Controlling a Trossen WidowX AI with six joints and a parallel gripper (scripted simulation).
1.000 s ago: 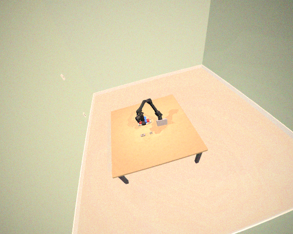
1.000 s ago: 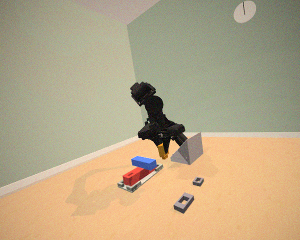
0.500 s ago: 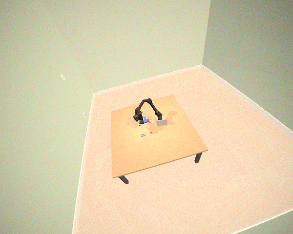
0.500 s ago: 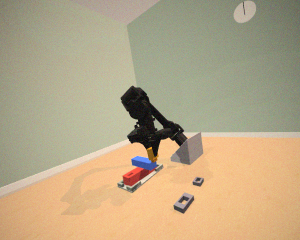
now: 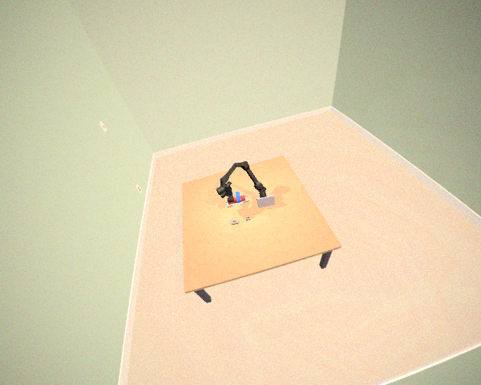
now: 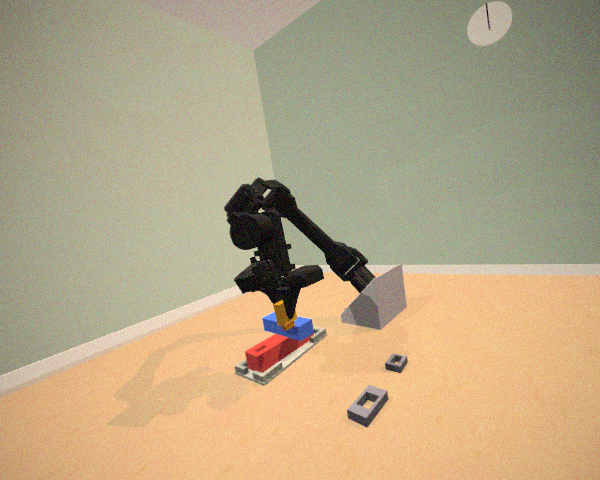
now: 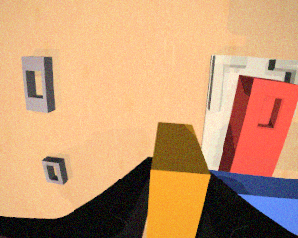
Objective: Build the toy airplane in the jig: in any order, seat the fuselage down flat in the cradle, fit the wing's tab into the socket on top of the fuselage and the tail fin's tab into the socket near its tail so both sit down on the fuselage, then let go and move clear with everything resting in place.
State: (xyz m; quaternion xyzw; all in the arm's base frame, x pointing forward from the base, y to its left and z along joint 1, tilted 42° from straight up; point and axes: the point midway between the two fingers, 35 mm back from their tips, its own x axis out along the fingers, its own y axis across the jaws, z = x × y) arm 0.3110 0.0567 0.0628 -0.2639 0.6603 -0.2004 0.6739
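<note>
Jaws (image 5: pixel 231 200) (image 6: pixel 289 316) pinched on orange block-shaped tail fin (image 6: pixel 285 315) (image 7: pixel 177 198), held upright — presumably so its tab can drop into the socket (image 6: pixel 260 348) (image 7: pixel 273 115) at the near end of the long red fuselage (image 5: pixel 243 199) (image 6: pixel 270 352) (image 7: pixel 260 129). Fuselage lies in the pale grey cradle (image 5: pixel 237 204) (image 6: pixel 293 360) (image 7: pixel 213 134). Blue bar-shaped wing (image 5: pixel 237 196) (image 6: pixel 301 328) (image 7: pixel 278 210) sits crosswise on top — likeliest obstacle, fin could clip it. Two grey hollow blocks (image 5: pixel 234 222) (image 6: pixel 357 409) (image 7: pixel 38 104) stand apart on the bench (image 5: pixel 257 249) (image 6: pixel 445 413) (image 7: pixel 114 64), out of the way.

the wooden table (image 5: pixel 257 253) (image 6: pixel 471 403) (image 7: pixel 124 64) carries the pale cradle (image 5: pixel 237 204) (image 6: pixel 263 382) (image 7: pixel 214 119), two grey hollow blocks (image 5: pixel 234 222) (image 6: pixel 359 413) (image 7: pixel 31 105) and a grey wedge-shaped block (image 5: pixel 266 201) (image 6: pixel 390 299).
</note>
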